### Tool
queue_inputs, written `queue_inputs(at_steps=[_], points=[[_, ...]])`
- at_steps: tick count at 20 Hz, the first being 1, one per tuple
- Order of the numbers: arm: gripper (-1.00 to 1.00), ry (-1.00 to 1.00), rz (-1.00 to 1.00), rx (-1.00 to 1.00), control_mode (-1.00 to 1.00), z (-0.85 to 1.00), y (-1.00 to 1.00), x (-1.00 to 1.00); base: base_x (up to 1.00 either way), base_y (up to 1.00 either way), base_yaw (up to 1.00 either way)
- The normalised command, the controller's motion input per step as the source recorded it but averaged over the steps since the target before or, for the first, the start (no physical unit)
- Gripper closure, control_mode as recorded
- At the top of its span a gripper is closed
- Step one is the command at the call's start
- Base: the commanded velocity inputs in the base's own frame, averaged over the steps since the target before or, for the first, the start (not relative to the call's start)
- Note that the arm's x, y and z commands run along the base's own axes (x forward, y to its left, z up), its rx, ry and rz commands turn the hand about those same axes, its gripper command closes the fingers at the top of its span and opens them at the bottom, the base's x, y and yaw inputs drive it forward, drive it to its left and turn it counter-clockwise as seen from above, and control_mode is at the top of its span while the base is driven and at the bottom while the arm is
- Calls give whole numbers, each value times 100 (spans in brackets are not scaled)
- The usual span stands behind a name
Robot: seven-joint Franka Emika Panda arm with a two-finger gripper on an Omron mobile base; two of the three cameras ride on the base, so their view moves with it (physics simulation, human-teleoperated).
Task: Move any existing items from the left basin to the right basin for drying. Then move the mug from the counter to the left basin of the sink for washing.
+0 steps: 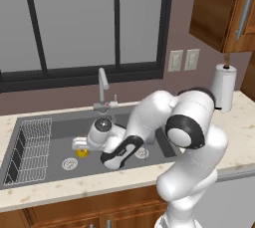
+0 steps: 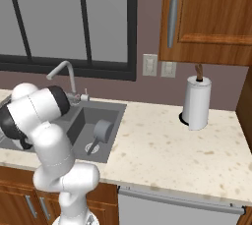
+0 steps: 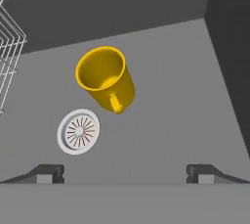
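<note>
The yellow mug (image 3: 105, 78) rests on the floor of the left basin (image 3: 171, 96), its mouth facing my hand camera and its handle turned toward me. It sits just beyond the round drain (image 3: 78, 131), to the right of the white wire rack (image 3: 10, 47). My gripper (image 3: 125, 174) hangs open above it, fingertips (image 3: 49, 173) wide apart and apart from the mug. From the left base view the gripper (image 1: 79, 148) hovers right over the mug (image 1: 82, 154). The grey cup (image 2: 103, 130) is in the narrower right basin (image 2: 98, 116), close to its drain.
The silver faucet (image 1: 103, 88) stands at the sink's back edge, behind my arm. A paper towel roll (image 2: 197, 102) stands on the speckled counter (image 2: 162, 145) at the right, under a wooden wall cabinet (image 2: 206, 17). The window runs behind the sink.
</note>
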Motion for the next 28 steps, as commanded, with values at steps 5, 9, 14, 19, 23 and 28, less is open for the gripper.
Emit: queue_inputs(at_steps=[5,9,14,19,23,28], points=[[-100,5,-4,0,-100,41,0,0,0,0,0],[-100,4,-5,0,-100,42,0,0,0,0,0],[-100,4,-4,0,-100,42,0,0,0,0,0],[-100,6,-4,0,-100,39,0,0,0,0,0],[-100,6,-3,0,-100,36,0,-3,0,0,0],[-100,6,-3,0,-100,39,1,-12,0,0,0]])
